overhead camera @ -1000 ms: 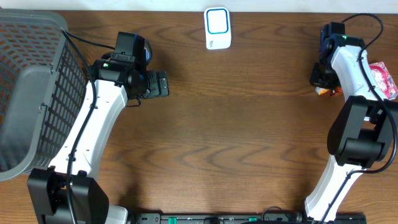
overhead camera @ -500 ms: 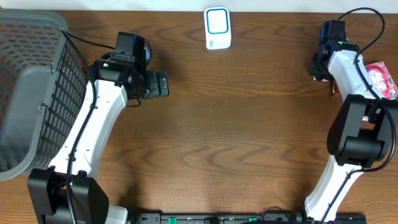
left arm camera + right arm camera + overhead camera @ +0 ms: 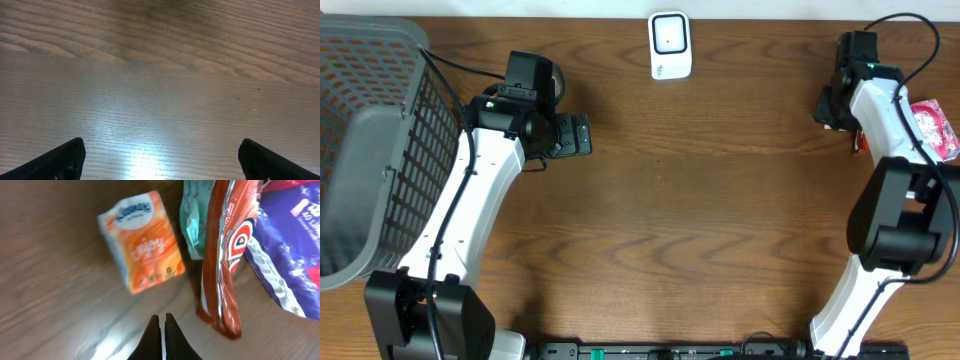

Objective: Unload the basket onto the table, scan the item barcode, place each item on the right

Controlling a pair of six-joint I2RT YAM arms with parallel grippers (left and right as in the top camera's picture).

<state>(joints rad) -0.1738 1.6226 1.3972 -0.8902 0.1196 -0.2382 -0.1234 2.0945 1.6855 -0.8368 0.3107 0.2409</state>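
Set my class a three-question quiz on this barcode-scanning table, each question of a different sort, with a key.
1. True or false: the right gripper is shut on the orange tissue pack.
2. In the overhead view, the grey basket stands at: A the left edge; B the right edge; C the centre.
3. Fill in: the left gripper hangs ___ over the bare table.
Key: 1 false, it is shut on nothing and the pack lies apart; 2 A; 3 open.
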